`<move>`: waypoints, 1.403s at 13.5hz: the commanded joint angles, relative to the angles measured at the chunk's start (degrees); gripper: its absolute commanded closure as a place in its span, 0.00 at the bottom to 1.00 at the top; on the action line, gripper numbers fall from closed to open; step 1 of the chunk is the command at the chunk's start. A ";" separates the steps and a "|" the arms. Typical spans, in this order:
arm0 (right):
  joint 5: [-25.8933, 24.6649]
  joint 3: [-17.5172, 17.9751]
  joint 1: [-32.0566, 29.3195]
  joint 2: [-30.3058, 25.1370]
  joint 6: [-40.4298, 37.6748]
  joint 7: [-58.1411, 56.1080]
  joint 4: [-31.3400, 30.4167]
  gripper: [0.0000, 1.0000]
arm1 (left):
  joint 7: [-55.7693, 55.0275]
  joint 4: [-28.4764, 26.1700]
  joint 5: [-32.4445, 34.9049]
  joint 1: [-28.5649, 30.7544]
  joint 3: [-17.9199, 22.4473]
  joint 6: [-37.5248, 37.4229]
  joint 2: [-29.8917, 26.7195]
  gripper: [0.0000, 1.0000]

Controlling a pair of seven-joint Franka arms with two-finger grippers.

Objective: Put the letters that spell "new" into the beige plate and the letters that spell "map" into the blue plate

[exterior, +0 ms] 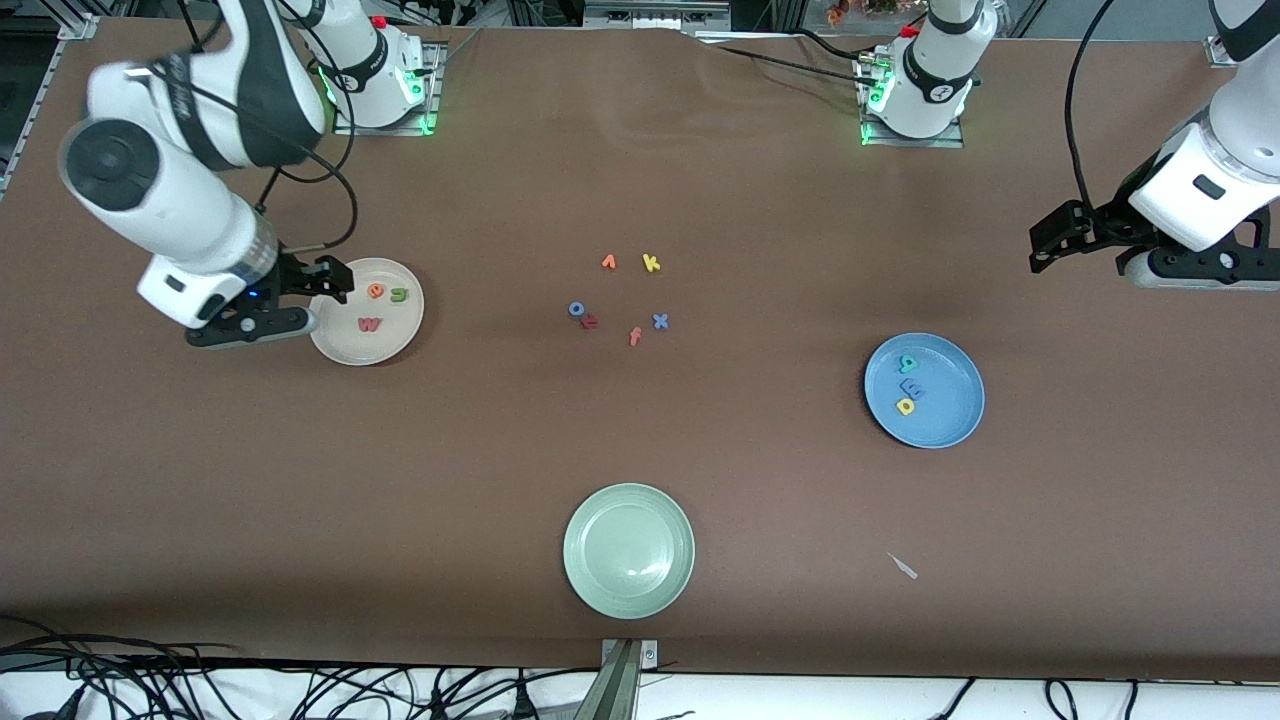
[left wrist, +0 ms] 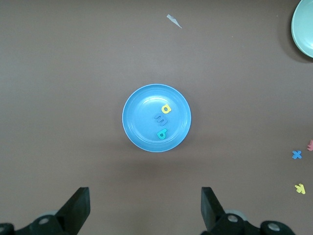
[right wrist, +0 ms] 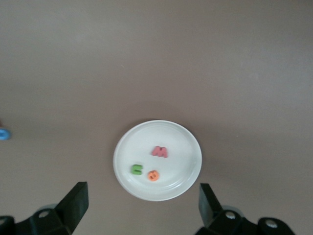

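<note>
From the front view we see our right gripper (exterior: pixel 335 283) hanging over the rim of the beige plate (exterior: pixel 340 345), at the edge toward the right arm's end of the table, its fingers spread with nothing between them. In that plate lie the orange e (exterior: pixel 375 291), the green n (exterior: pixel 399 294) and the pinkish-red w (exterior: pixel 369 324), loosely spaced and flat, so we judge "new" to be complete. Our left gripper (exterior: pixel 1040 245) waits high over bare table at the left arm's end, also spread and empty. The blue plate (exterior: pixel 950 420) holds the teal letter (exterior: pixel 908 363), the blue m (exterior: pixel 910 387) and the yellow letter (exterior: pixel 906 406) in a short row, so "map" looks done as well. The leftover letters sit clustered mid-table, near the orange v (exterior: pixel 608 262) and yellow k (exterior: pixel 651 263), well apart from either plate; the pale green plate (exterior: pixel 585 580) is nearest the camera. In the left wrist view, both fingers (left wrist: pixel 77 209) stand wide apart, and the blue plate (left wrist: pixel 134 132) shows its three small letters close together near its centre. In the right wrist view, the fingers (right wrist: pixel 76 203) are likewise parted, framing the beige plate (right wrist: pixel 127 147); its three foam letters lie just beside one another, thin, bright and tiny against the pale dish.
</note>
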 commanded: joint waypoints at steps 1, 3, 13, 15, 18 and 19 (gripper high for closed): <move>2.28 -0.46 -0.11 0.99 -5.81 -0.17 6.80 0.00 | 0.51 0.53 1.14 0.13 -0.18 -1.01 -0.53 0.00; 2.28 -1.77 -0.11 0.99 -6.96 -0.26 9.09 0.00 | 0.51 0.53 1.22 0.13 -0.09 -1.01 -0.53 0.00; 2.71 2.50 -6.59 0.64 -15.58 -0.43 15.61 0.00 | 0.51 0.45 1.14 0.04 -0.18 -1.01 -0.53 0.00; 2.36 11.53 -15.80 -0.32 -15.58 -0.52 15.61 0.00 | 0.51 0.45 1.14 0.04 -0.18 -1.01 -0.53 0.00; 2.27 17.64 -22.08 -1.29 -15.67 -0.52 15.34 0.00 | 0.51 0.45 1.14 0.04 -0.18 -1.01 -0.53 0.00; 2.36 17.65 -22.09 -1.47 -15.67 -0.43 15.26 0.00 | 0.51 0.45 1.14 0.04 -0.18 -1.01 -0.62 0.00</move>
